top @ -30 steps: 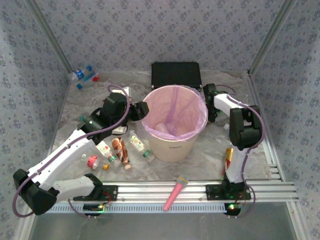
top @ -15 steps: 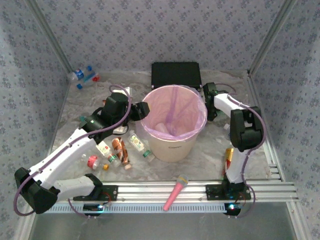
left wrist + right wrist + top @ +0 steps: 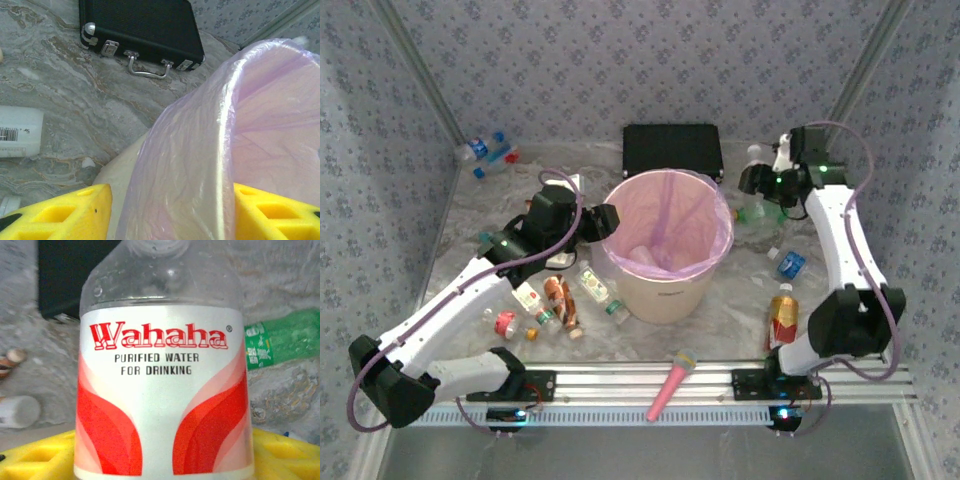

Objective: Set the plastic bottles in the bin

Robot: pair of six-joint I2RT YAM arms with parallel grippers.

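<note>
The bin (image 3: 670, 285) is a cream bucket with a pink bag, standing mid-table; a pale bottle (image 3: 638, 256) lies inside. My left gripper (image 3: 603, 220) is part open over its left rim, and the yellow fingers (image 3: 60, 212) straddle the bag-covered rim (image 3: 220, 150). My right gripper (image 3: 752, 182) is raised at the back right, shut on a clear Wahaha water bottle (image 3: 162, 390) with a red and white label. Its yellow fingers (image 3: 35, 457) press both sides of that bottle. A green bottle (image 3: 280, 342) lies on the table behind it.
Loose bottles lie left of the bin (image 3: 560, 300), at the back left corner (image 3: 485, 152) and on the right (image 3: 781, 315). A flat black box (image 3: 672, 150) sits behind the bin. A pink microphone stick (image 3: 670, 385) lies at the front rail.
My right arm has swung from the bin's right side up to the back right, and its jaws have closed on the water bottle. The left arm has stayed on the rim.
</note>
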